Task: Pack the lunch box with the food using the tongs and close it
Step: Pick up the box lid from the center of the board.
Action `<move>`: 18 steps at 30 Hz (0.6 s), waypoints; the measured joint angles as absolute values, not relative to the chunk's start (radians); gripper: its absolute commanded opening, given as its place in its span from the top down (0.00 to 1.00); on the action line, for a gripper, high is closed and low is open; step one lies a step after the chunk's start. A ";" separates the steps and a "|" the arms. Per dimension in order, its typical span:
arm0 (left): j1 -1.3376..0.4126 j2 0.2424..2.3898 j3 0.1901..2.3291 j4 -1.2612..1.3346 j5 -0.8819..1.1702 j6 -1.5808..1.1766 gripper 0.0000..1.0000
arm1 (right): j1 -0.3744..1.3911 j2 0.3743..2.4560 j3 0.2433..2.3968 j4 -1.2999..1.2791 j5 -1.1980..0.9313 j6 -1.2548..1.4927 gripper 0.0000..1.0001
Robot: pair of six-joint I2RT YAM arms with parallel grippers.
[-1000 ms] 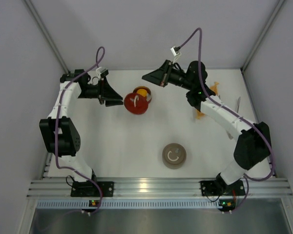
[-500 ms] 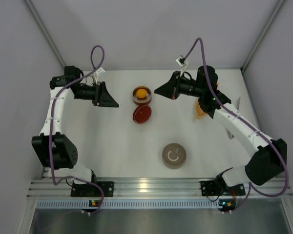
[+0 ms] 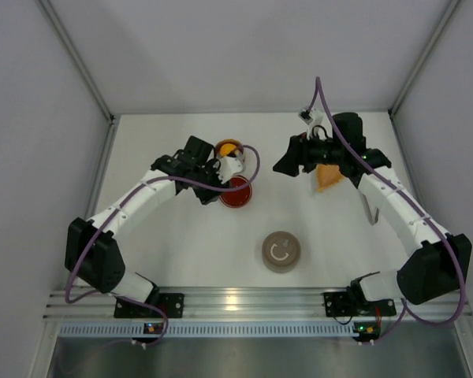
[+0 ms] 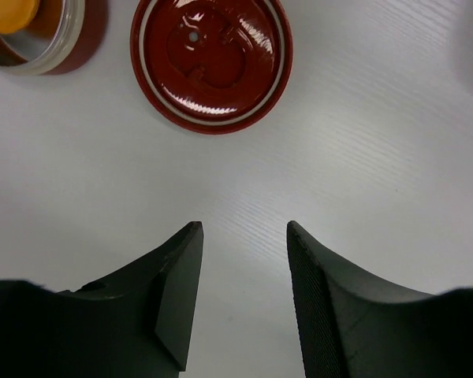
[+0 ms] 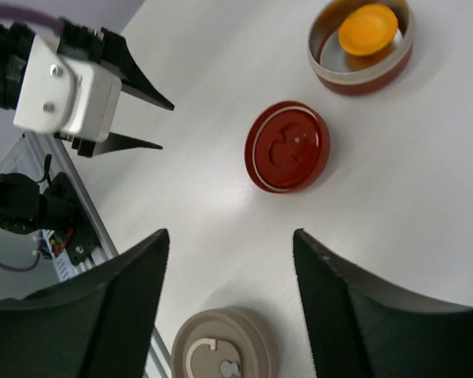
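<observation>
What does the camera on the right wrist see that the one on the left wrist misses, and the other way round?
Only the right wrist view: the right fingers, a beige round lid at the bottom edge, and the whole open tin. Only the left wrist view: the gap between the left fingers seen head-on, with nothing in it. Both: the left fingers, the red lid lying flat beside the tin, and the orange-yellow lump inside the tin.

no readable text, no labels, brands, numbers or signs in view
</observation>
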State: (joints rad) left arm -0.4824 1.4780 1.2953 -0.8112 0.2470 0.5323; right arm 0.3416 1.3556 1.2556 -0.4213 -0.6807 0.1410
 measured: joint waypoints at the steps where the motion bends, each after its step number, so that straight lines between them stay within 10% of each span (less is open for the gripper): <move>1: -0.508 1.488 1.277 -0.785 0.217 0.561 0.48 | 0.329 1.359 1.254 -0.431 -0.679 0.134 0.29; 4: -0.553 1.523 1.244 -0.706 0.187 0.654 0.49 | 0.284 1.361 1.234 -0.447 -0.674 0.122 0.11; 18: -0.653 1.719 1.177 -0.569 0.222 0.946 0.58 | 0.174 1.361 1.158 -0.473 -0.691 0.089 0.08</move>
State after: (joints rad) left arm -0.6525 1.7191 1.1767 -0.5686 0.2218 0.9463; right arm 0.1738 1.3605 1.1580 -0.4728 -0.6914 0.0887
